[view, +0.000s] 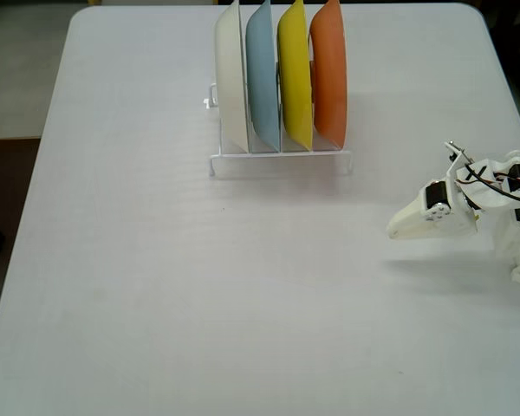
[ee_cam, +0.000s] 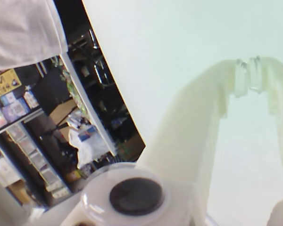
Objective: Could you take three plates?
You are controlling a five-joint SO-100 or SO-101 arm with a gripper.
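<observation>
Four plates stand on edge side by side in a white wire rack (view: 279, 161) at the far middle of the table in the fixed view: a cream-white plate, a light blue plate (view: 262, 78), a yellow plate (view: 295, 76) and an orange plate (view: 328, 74) at the right end. My white gripper (view: 397, 230) hovers low over the table near the right edge, well to the right of and nearer than the rack, touching none of them. In the wrist view my gripper (ee_cam: 248, 77) has its fingertips together with nothing between them. No plates appear in that view.
A cream-white plate (view: 231, 82) fills the rack's leftmost slot. The white table (view: 156, 277) stretches to the left and front of the rack. Its left edge drops to a dark floor. The wrist view shows cluttered shelves (ee_cam: 33, 141) beyond the table edge.
</observation>
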